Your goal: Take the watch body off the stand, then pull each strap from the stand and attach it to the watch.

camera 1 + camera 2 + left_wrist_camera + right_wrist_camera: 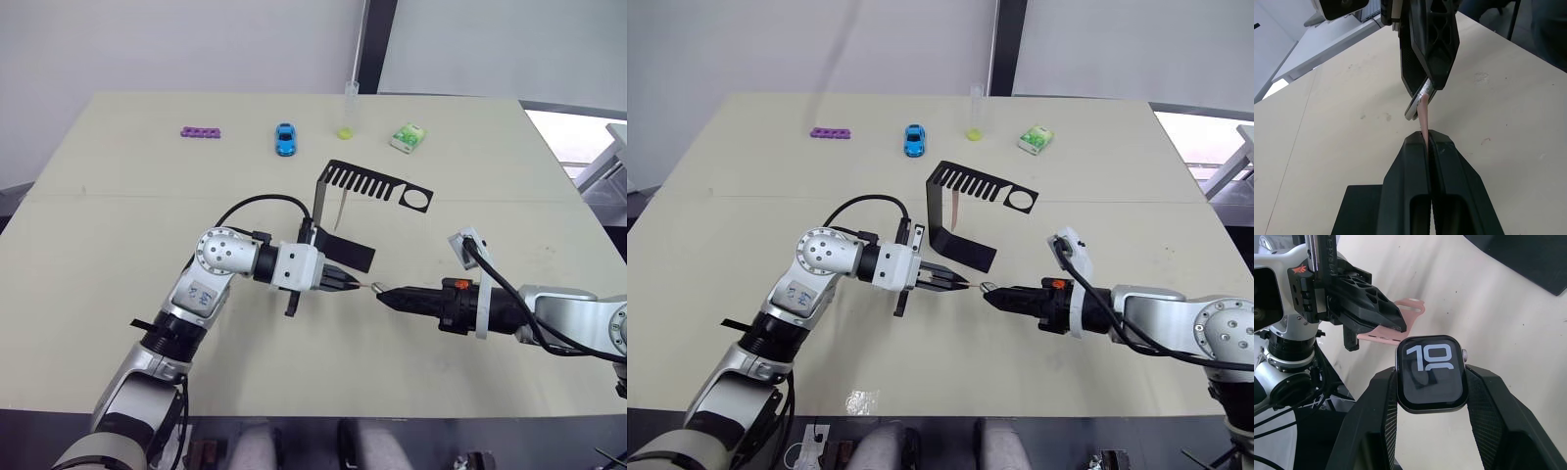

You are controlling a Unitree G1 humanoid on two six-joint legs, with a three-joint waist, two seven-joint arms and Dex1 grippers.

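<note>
My right gripper is shut on the watch body, a small black screen with light digits and a silver rim. My left gripper is shut on a pale pink strap, whose free end reaches the edge of the watch body. Whether it is seated there I cannot tell. The two grippers meet tip to tip above the table, just in front of the black stand. Another thin pale strap hangs under the stand's slotted top arm.
Along the table's far side lie a purple strip, a blue toy car, a clear tube with yellow at its bottom and a green-white box. The stand's base lies right behind the grippers.
</note>
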